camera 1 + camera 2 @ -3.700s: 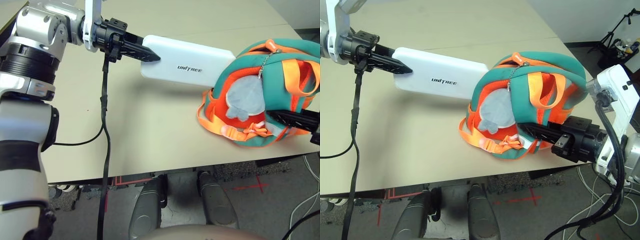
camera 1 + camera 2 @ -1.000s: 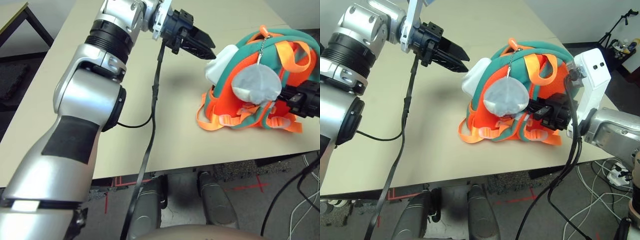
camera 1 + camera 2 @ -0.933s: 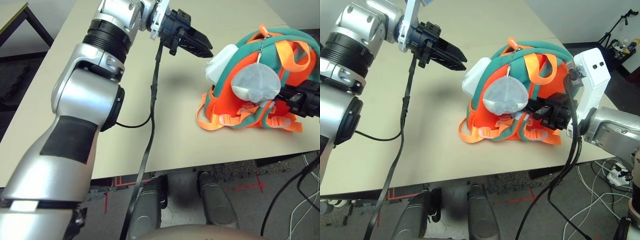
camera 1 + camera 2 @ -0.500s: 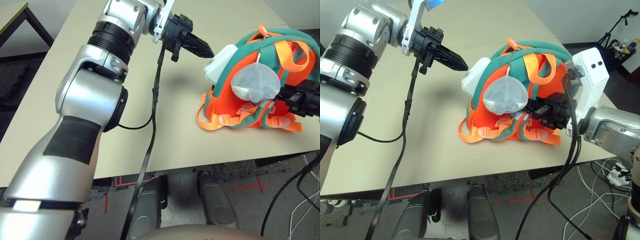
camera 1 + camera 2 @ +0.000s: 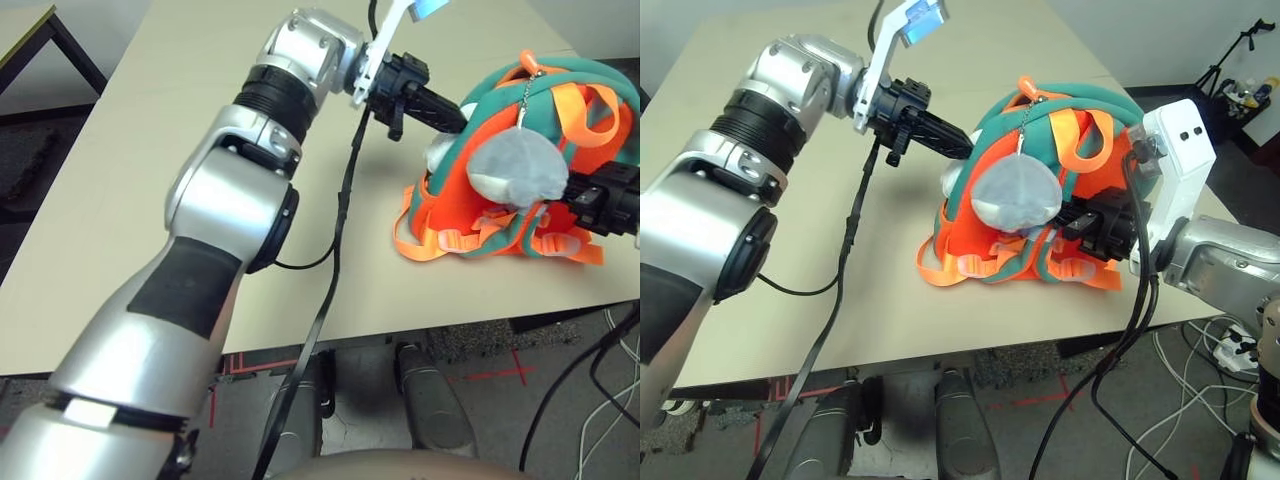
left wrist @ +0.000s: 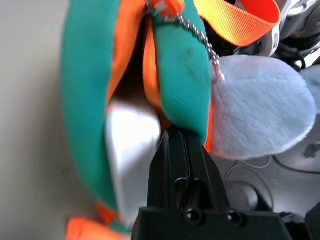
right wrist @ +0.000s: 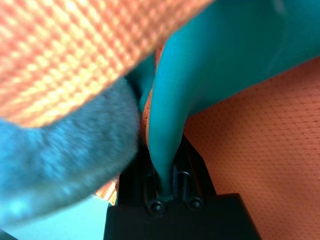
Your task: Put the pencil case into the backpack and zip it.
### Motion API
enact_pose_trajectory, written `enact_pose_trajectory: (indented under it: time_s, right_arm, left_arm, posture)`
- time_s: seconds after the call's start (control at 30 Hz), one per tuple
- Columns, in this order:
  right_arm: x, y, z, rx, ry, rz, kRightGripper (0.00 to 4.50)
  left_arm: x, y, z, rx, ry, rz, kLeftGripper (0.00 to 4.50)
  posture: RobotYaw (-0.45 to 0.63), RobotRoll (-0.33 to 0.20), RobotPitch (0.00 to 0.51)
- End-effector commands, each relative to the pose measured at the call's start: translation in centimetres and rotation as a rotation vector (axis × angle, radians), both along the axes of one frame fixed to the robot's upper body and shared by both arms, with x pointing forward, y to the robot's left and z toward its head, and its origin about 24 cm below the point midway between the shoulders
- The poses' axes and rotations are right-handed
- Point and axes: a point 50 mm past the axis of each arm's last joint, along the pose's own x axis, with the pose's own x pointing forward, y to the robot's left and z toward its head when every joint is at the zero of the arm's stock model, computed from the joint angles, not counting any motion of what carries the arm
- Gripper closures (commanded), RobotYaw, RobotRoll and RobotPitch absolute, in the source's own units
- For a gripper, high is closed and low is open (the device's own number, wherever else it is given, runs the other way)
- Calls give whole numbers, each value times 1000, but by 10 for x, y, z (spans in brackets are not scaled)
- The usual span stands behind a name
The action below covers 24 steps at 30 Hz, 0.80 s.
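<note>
The teal and orange backpack (image 5: 1095,120) lies on its side at the table's right, its opening facing left. Only a white sliver of the pencil case (image 5: 951,181) shows inside that opening; its lettering is hidden. In the left wrist view the pencil case (image 6: 127,150) sits between the teal flaps. My left gripper (image 5: 966,149) is shut, its tip pressed in at the opening under a teal flap (image 6: 182,70). The grey plush charm (image 5: 1016,200) hangs on its chain over the front. My right gripper (image 7: 164,167) is shut on the backpack's teal edge at the right side.
Orange straps (image 5: 970,270) spill from the backpack toward the table's front edge (image 5: 940,355). A black cable (image 5: 840,290) hangs from my left arm across the tabletop and over the front. The tan tabletop (image 5: 790,300) stretches left of the backpack.
My left gripper has moved right, from clear of the backpack to its opening. The pencil case has gone deeper, and less white shows. The right gripper keeps its hold.
</note>
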Motion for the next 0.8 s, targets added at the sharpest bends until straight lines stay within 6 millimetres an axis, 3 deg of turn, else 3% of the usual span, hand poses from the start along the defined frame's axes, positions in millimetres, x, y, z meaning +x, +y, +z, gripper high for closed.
enact_pose_trajectory:
  time_s: [0.03, 0.17, 0.43, 0.57, 0.8]
  right_arm:
    - [0, 6, -3, 0, 12, 34, 4350]
    - [1, 7, -2, 2, 11, 36, 4350]
    - [3, 6, -2, -1, 14, 40, 4350]
    - [5, 7, -2, 2, 11, 46, 4350]
    - [6, 9, -1, 5, 2, 51, 4350]
  left_arm:
    - [-5, -15, -11, -18, 46, -32, 4500]
    - [-2, -11, -13, -17, 35, -18, 4500]
    - [12, 36, 19, 26, -138, 97, 4500]
    - [16, 51, 24, 61, -185, 148, 4500]
    - [17, 45, 10, 80, -144, 129, 4500]
  posture:
    - [-90, 0, 170]
    - [-86, 0, 174]
    - [-63, 0, 174]
    - [-54, 0, 167]
    - [-55, 0, 167]
